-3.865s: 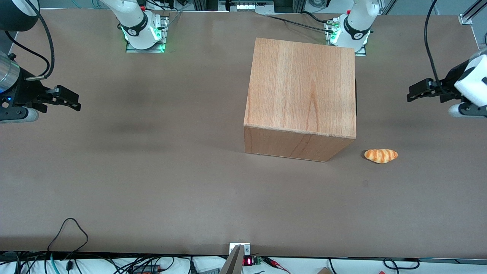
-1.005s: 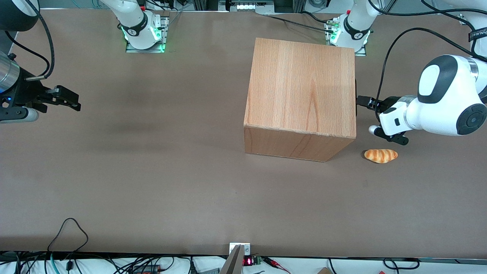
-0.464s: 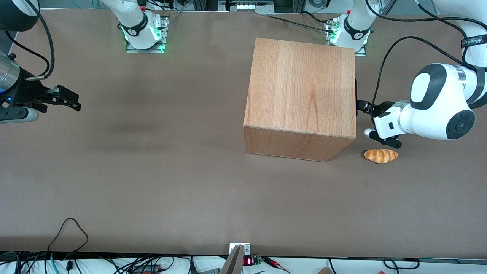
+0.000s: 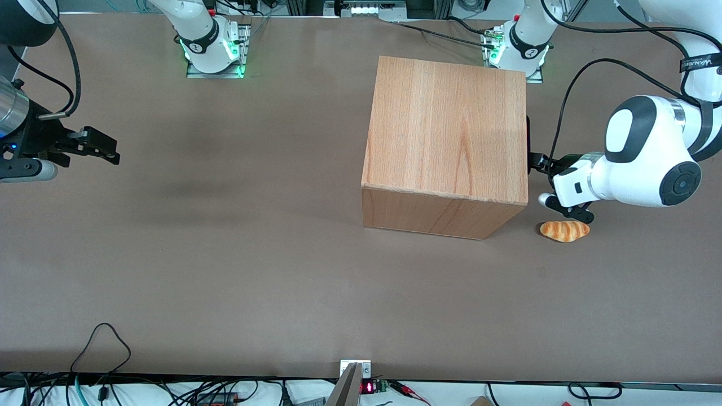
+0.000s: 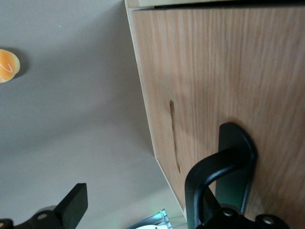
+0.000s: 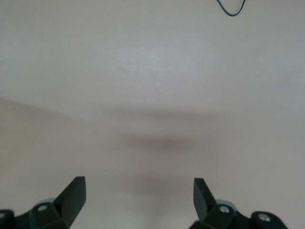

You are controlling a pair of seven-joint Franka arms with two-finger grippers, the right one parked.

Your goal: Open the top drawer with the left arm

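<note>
The gripper point(image 4: 540, 164) of the left arm point(image 4: 648, 160) sits just beside the cabinet face that looks toward the working arm's end of the table, its two black fingers point(image 5: 73, 206) spread wide with nothing clamped between them; in the wrist view one finger stands apart over bare table, while the other is lost against the black handle point(image 5: 232, 160), so I cannot tell whether it touches.

The table point(image 4: 225, 254) is one broad flat surface in matte brown; on it stands one cabinet point(image 4: 445, 129), a plain cube of pale beech with fine straight grain and square edges.

The arm is glossy white with rounded housings, dark grey caps and a looping black cable.

The top drawer point(image 5: 214, 71) shows only as a flat wooden front on that cabinet face, lying level with the wood around it and so not pulled out; one narrow dark groove runs along it; a single slim, curved black handle stands off it.

One bread roll point(image 4: 564, 230), small, oval, golden with paler stripes, lies on the table near the cabinet's corner, nearer the front camera than the gripper.
</note>
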